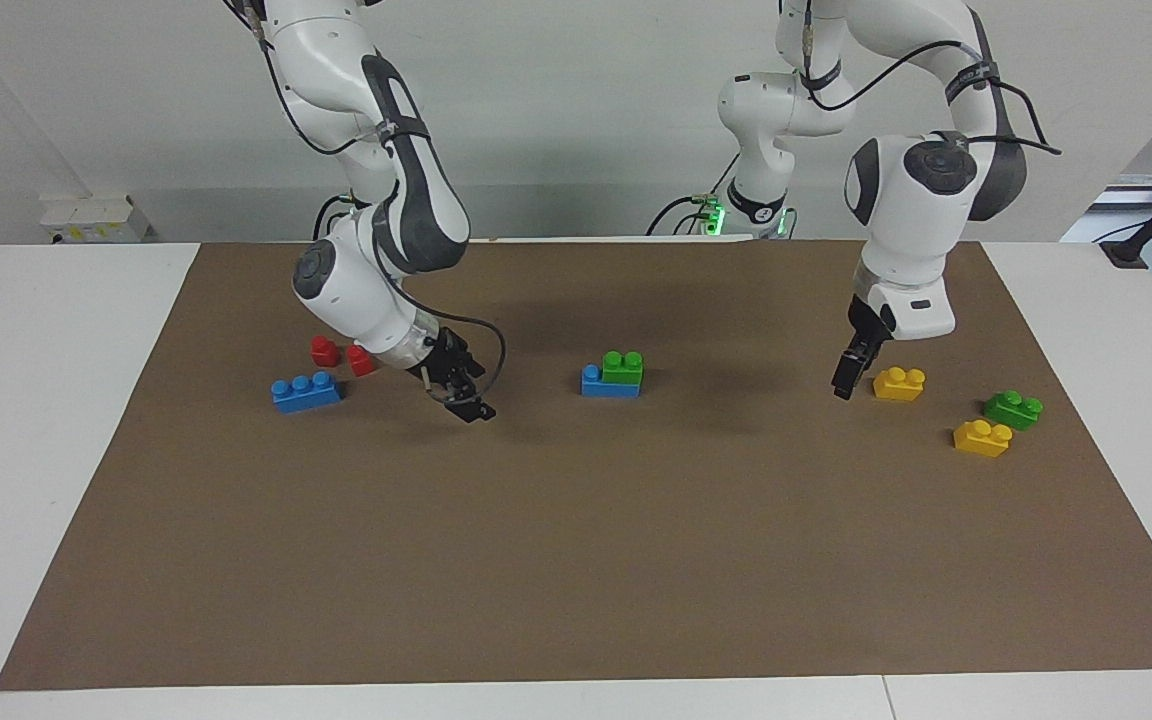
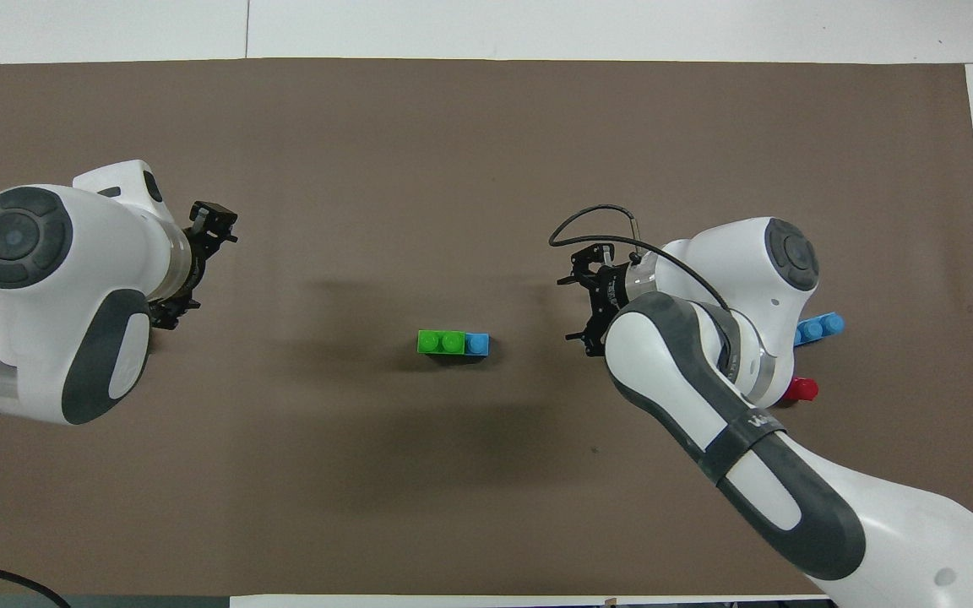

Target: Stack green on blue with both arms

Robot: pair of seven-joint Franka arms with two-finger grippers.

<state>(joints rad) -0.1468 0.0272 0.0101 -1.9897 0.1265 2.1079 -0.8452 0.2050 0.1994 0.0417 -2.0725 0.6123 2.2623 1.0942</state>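
The bright green brick sits on one end of the blue brick in the middle of the brown mat; one blue stud stays bare. The stack also shows in the overhead view, green on blue. No gripper touches it. My right gripper hangs tilted, low over the mat between the stack and the other blue brick, fingers apart and empty; it also shows in the overhead view. My left gripper hangs high over the mat, between the stack and a yellow brick, holding nothing.
A second blue brick and two red bricks lie toward the right arm's end. Another yellow brick and a darker green brick lie toward the left arm's end. The brown mat covers the table.
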